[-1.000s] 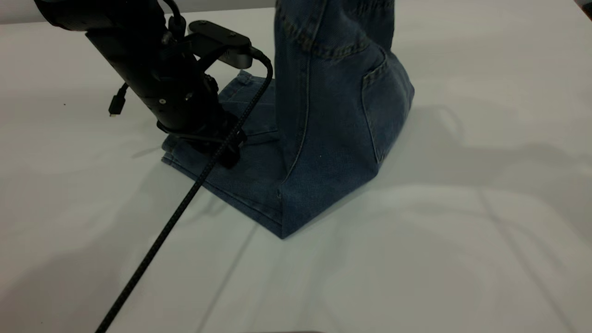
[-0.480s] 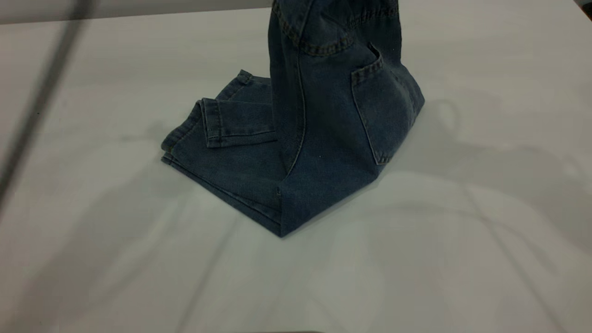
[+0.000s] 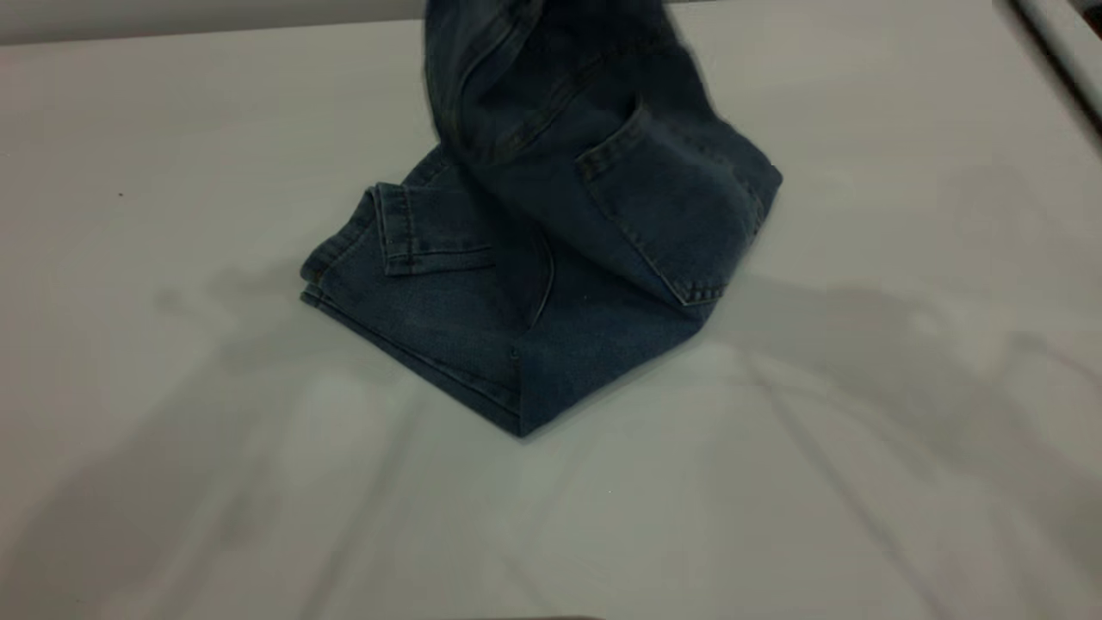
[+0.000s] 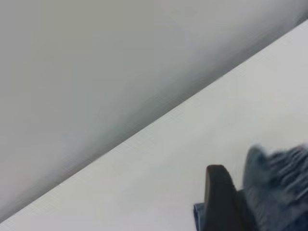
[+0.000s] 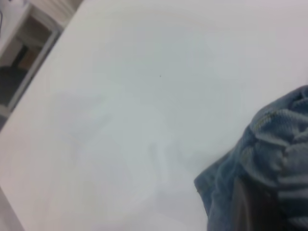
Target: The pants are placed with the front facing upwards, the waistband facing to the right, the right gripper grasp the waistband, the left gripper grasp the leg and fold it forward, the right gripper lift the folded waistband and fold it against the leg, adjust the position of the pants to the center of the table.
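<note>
The blue denim pants (image 3: 603, 215) lie partly on the white table (image 3: 172, 448). Their legs (image 3: 430, 293) rest flat, with a turned cuff (image 3: 396, 228) on top. The upper half, showing a patch pocket (image 3: 667, 224), hangs raised and leans left over the legs; its top runs out of the exterior view. In the right wrist view my right gripper (image 5: 257, 204) is shut on the ruffled waistband (image 5: 284, 144) above the table. My left gripper (image 4: 221, 195) is out of the exterior view; its wrist view shows it beside blurred denim (image 4: 279, 185), high over the table (image 4: 168, 163).
The table's far edge and a grey wall (image 3: 172, 17) run along the back. A dark cable (image 3: 1063, 43) crosses the back right corner. Beyond the table's edge in the right wrist view stands some furniture (image 5: 24, 43). Bare tabletop surrounds the pants on all sides.
The left arm has lifted off the legs and left the exterior view. The raised upper half of the pants has swung left and lower over the legs.
</note>
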Motion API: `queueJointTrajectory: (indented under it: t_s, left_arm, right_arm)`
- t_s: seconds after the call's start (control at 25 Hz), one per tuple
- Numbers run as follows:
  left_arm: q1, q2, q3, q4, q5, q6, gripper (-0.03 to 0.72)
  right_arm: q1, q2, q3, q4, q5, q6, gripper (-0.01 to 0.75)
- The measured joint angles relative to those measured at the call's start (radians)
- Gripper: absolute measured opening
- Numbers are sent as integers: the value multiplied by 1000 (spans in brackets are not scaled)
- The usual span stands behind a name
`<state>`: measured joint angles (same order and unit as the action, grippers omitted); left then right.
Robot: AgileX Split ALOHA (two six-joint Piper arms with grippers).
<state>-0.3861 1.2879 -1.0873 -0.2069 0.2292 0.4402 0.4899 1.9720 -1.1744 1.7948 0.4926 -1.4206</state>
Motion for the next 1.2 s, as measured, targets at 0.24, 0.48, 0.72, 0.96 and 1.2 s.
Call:
queueJointTrajectory:
  t_s: [0.24, 0.48, 0.72, 0.96, 1.2]
  left_arm:
    - [0, -2, 1, -1, 48, 0, 379]
    - [0, -2, 1, -1, 63, 0, 379]
    - [0, -2, 1, -1, 65, 0, 379]
    - [0, -2, 1, -1, 65, 0, 379]
    - [0, -3, 1, -1, 65, 0, 379]
  right_arm:
    - [10, 143, -66, 4, 8, -4, 58]
    - [10, 184, -74, 4, 34, -4, 225]
    - [19, 184, -116, -2, 119, 5, 591]
    - [114, 184, -217, -288, 19, 312, 633]
    - [190, 201, -410, -974, 43, 1121, 570]
